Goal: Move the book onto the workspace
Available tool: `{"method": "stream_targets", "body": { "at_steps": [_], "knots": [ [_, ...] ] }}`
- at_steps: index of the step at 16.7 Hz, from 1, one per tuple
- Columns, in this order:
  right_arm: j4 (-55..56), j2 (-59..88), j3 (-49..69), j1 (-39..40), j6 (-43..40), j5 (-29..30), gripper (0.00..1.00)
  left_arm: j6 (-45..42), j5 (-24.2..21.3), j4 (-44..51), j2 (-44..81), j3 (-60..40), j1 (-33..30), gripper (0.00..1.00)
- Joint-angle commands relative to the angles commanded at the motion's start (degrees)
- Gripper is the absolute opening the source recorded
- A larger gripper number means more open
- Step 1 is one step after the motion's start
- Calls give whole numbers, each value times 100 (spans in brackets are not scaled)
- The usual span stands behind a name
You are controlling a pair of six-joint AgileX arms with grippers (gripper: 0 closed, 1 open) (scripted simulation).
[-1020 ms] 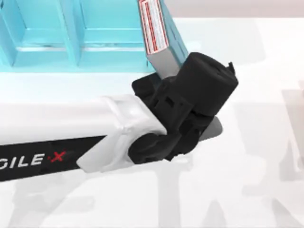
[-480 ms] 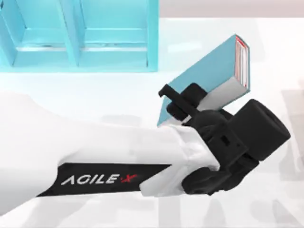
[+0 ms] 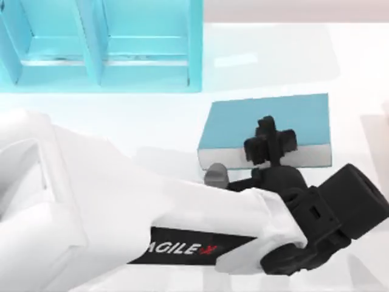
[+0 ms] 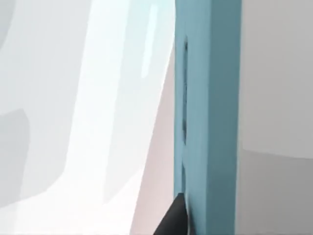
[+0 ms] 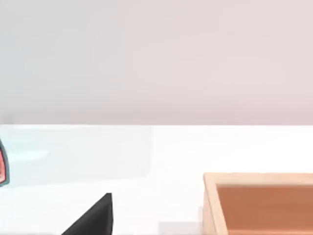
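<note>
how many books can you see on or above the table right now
1. The book is held cover-up above the workspace, to the right of the turquoise shelf, with the left gripper clamped on its near edge. The left arm hides part of the table, so others may be concealed.

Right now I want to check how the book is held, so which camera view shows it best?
The top view: the book is held roughly level above the white tabletop, cover up, left end effector at its near edge. The left wrist view shows a close teal strip; the right wrist view a red-marked sliver.
</note>
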State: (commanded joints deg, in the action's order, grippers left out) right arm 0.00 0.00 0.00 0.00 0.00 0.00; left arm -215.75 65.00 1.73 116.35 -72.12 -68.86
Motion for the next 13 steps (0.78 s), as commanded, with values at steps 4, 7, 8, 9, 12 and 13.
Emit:
{"method": "stream_targets", "body": {
  "at_steps": [4,7,8,9,12,13],
  "knots": [
    [0,0,0,0,0,0,100,-850,305,-143,251,-71,-77,0],
    [0,0,0,0,0,0,100,-1134,421,-209,342,-97,-101,0],
    [0,0,0,0,0,0,100,-1164,435,-217,352,-100,-104,0],
    [0,0,0,0,0,0,100,-1164,435,-217,352,-100,-104,0],
    [0,0,0,0,0,0,100,-1164,435,-217,352,-100,-104,0],
    [0,0,0,0,0,0,100,-1165,408,-224,347,-57,-73,0]
  ]
}}
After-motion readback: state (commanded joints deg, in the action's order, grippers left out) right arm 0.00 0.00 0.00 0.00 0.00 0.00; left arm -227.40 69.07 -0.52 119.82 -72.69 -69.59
